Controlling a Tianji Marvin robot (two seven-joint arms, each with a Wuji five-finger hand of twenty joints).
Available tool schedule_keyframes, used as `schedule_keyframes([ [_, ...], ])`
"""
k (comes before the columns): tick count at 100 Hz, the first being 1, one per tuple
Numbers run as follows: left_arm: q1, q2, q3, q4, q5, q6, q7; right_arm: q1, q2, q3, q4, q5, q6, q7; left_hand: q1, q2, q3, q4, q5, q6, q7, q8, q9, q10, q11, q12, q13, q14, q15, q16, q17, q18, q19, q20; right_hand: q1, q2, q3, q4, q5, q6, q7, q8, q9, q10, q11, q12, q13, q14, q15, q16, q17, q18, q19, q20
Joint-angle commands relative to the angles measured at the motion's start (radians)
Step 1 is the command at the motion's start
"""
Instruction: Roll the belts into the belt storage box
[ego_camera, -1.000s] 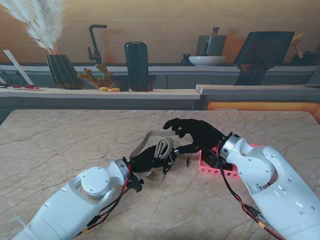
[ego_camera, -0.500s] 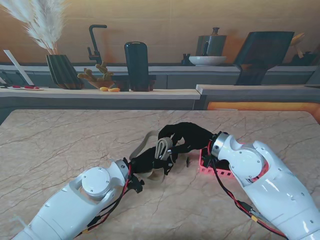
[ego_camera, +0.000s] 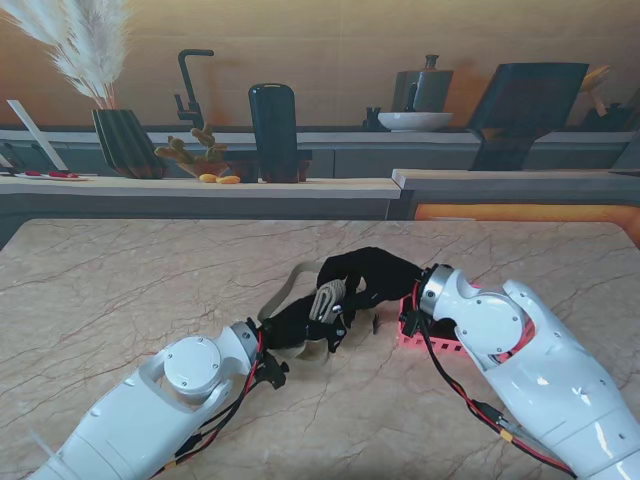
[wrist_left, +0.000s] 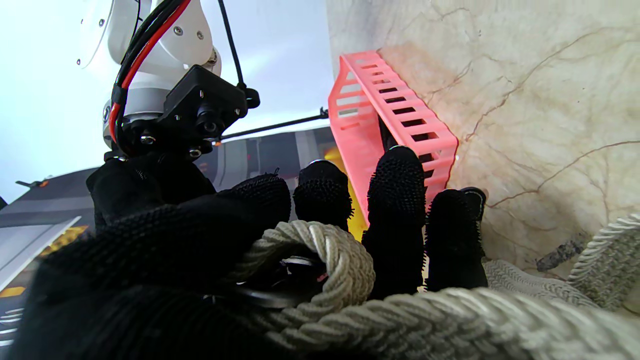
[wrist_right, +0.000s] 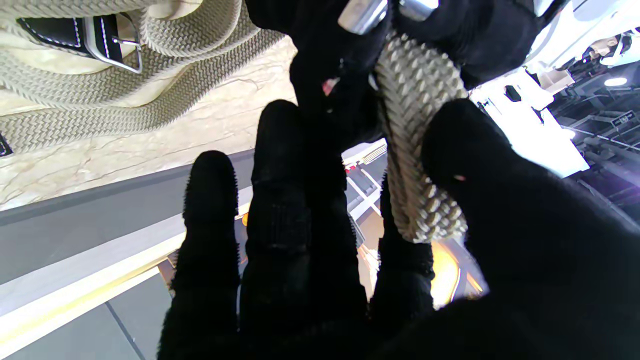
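Just left of the box, both robot hands meet on the belt: left robot hand clamps the coiled end, right robot hand pinches the coil. Loose tail runs leftward on the bench. Right hand is nearer the box. Belt is woven, beige, floppy; box is slotted pink plastic.

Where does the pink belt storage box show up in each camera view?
Stand view: the pink belt storage box sits right of centre, mostly hidden behind the right robot hand's wrist.
Left wrist view: the box fills the centre, beyond the left robot hand's fingertips.
Right wrist view: not in it.
Shared landmark: the woven beige belt held between both hands.
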Motion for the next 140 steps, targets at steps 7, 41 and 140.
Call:
schedule_keyframes([
  [7, 0.002, -0.006, -0.006, -0.009, -0.004, -0.001, 0.004, 0.006, 0.004, -0.024, 0.004, -0.006, -0.011, 0.034, -0.026, -0.013, 0.065, 0.037, -0.026, -0.036, 0.007, 0.021, 0.008, -0.001, -0.016, 0.026, 0.0, 0.004, -0.002, -0.003, -0.006, 0.006, -0.003, -0.01, 0.022, -0.037, 0.042, -0.001, 0.054, -0.053, 0.007, 0.036, 0.008, -0.036, 0.025, 0.008, 0.01, -0.034, -0.027, 0.005, 0.008, -0.035, 0.035, -0.021],
  [41, 0.002, -0.005, -0.011, -0.009, -0.002, 0.004, 0.002, 0.037, 0.013, -0.061, 0.02, 0.016, -0.014, 0.079, -0.024, -0.01, 0.065, 0.036, -0.021, -0.039, 0.013, 0.028, 0.01, 0.002, -0.013, 0.026, 0.002, 0.005, -0.001, -0.002, -0.006, 0.006, -0.002, -0.009, 0.046, -0.021, 0.027, -0.018, 0.112, -0.136, 0.106, 0.001, 0.095, -0.064, 0.035, 0.034, 0.027, -0.037, 0.001, 0.022, 0.004, -0.012, 0.04, -0.008],
  [140, 0.114, -0.001, -0.204, -0.078, 0.433, -0.089, 0.346, -0.142, -0.062, 0.147, -0.256, -0.139, 0.11, -0.281, -0.153, 0.087, -0.604, 0.012, -0.16, -0.011, -0.602, -0.519, -0.505, 0.0, -0.61, -0.749, -0.394, -0.129, -0.693, -0.347, -0.142, -0.077, -0.467, -0.087, 0.056, -0.054, 0.127, -0.037, 0.333, -0.105, 0.205, -0.087, 0.289, -0.049, 0.059, 0.038, 0.017, 0.014, 0.084, 0.037, -0.038, 0.063, 0.058, 0.013],
])
